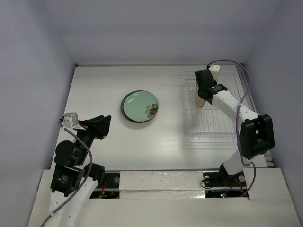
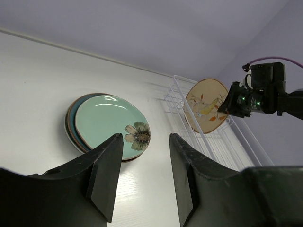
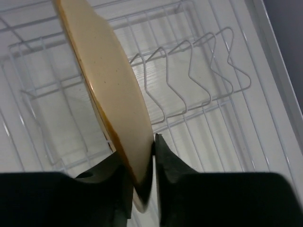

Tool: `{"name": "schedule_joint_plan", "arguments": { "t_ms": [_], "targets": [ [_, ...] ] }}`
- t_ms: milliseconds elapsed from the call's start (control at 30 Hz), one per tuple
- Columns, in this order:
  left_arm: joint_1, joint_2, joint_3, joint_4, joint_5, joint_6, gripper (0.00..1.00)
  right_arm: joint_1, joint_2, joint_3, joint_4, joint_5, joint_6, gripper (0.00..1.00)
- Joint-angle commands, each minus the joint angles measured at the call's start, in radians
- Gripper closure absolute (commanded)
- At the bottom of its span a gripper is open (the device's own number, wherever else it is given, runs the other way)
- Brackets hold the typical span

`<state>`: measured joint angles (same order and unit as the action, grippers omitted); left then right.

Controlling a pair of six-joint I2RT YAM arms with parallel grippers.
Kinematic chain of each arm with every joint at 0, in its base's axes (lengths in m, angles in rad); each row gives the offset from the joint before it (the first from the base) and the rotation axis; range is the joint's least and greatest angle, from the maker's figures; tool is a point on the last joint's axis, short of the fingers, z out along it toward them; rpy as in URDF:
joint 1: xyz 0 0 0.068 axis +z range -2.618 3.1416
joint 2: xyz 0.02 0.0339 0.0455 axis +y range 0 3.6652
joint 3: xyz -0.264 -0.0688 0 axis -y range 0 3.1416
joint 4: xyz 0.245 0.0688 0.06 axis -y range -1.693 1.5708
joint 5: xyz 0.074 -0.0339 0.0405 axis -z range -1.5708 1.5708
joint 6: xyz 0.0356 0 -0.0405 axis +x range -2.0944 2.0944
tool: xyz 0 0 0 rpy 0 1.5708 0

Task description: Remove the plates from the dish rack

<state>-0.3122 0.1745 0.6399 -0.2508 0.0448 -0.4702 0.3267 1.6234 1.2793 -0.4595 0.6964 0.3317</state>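
A tan plate (image 3: 109, 90) stands on edge in the white wire dish rack (image 3: 199, 61) at the table's right side. My right gripper (image 3: 142, 146) is shut on its rim, one finger on each face. The top view has this gripper (image 1: 202, 93) over the rack (image 1: 213, 123), with the tan plate (image 1: 200, 100) below it. Mid-table lies a stack of plates (image 1: 139, 107) topped by a mint green one with a flower. My left gripper (image 1: 105, 126) hovers near the left edge, open and holding nothing. Its wrist view shows its fingers (image 2: 106, 170) framing bare table, short of the stack (image 2: 106, 125).
Lilac walls close in the table on three sides. In the left wrist view the rack (image 2: 227, 142) reaches to the right wall, with the tan plate (image 2: 207, 105) and the right arm (image 2: 265, 94) above it. The rack's other tines hold nothing.
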Motion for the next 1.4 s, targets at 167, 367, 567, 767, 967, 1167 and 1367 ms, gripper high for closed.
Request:
{"name": "schedule_joint_plan", "arguments": {
  "t_ms": [167,367,567,767,967,1167,1367],
  "targets": [
    [0.013,-0.007,-0.002,0.064,0.021,0.005,0.60,-0.006,-0.091,0.100,-0.007,0.029,-0.075,1.00],
    [0.022,-0.009,-0.002,0.064,0.023,0.004,0.60,0.032,-0.175,0.193,-0.085,0.057,-0.105,1.00],
    [0.022,-0.007,-0.002,0.065,0.023,0.004,0.60,0.089,-0.270,0.268,-0.130,0.063,-0.106,1.00],
    [0.022,-0.003,-0.002,0.067,0.021,0.004,0.60,0.205,-0.367,0.189,0.025,-0.187,-0.017,1.00],
    [0.022,0.002,-0.002,0.064,0.017,0.004,0.60,0.264,-0.280,0.077,0.362,-0.569,0.225,1.00],
    [0.022,0.002,0.001,0.062,0.013,0.004,0.60,0.310,-0.071,0.058,0.645,-0.801,0.464,1.00],
    [0.022,0.003,0.001,0.061,0.013,0.002,0.60,0.319,0.059,0.034,0.758,-0.851,0.590,1.00]
  ]
}}
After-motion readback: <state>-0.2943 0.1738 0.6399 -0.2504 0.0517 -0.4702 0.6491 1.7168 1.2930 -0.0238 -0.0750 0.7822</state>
